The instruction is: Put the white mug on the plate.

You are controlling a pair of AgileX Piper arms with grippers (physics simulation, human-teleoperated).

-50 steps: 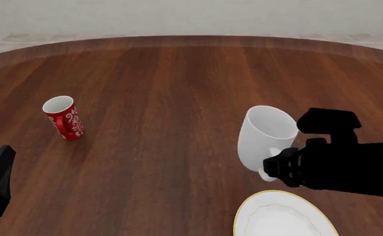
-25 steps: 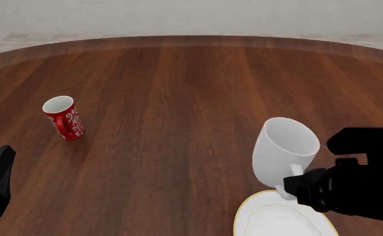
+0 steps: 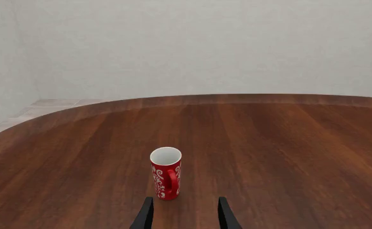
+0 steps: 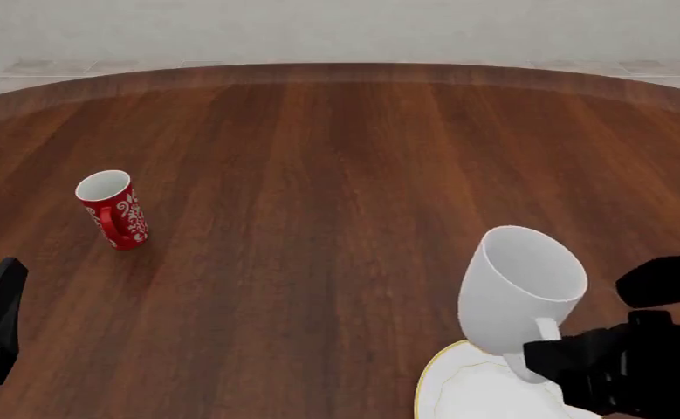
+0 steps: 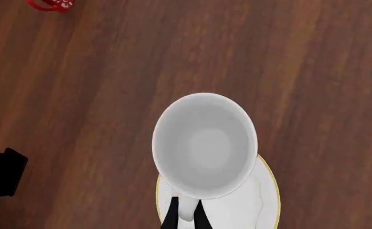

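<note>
Right gripper [image 5: 184,213] pinches white mug [image 4: 519,288] by its handle, upright above plate [image 4: 462,394]. Left gripper [image 3: 183,213] spread, facing red mug [image 3: 165,172].

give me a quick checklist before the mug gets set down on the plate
1. Grip: right gripper shut on the white mug's handle: ok.
2. Mug over the plate: the wrist view shows it above the plate's far part, not centred: not ok.
3. Mug upright: its lean in the front view is only perspective: ok.
4. Height above the plate: cannot tell.
5. Red mug out of the way, far left on the table: ok.
6. Left gripper open, apart from the plate, pointing at the red mug: ok.
</note>
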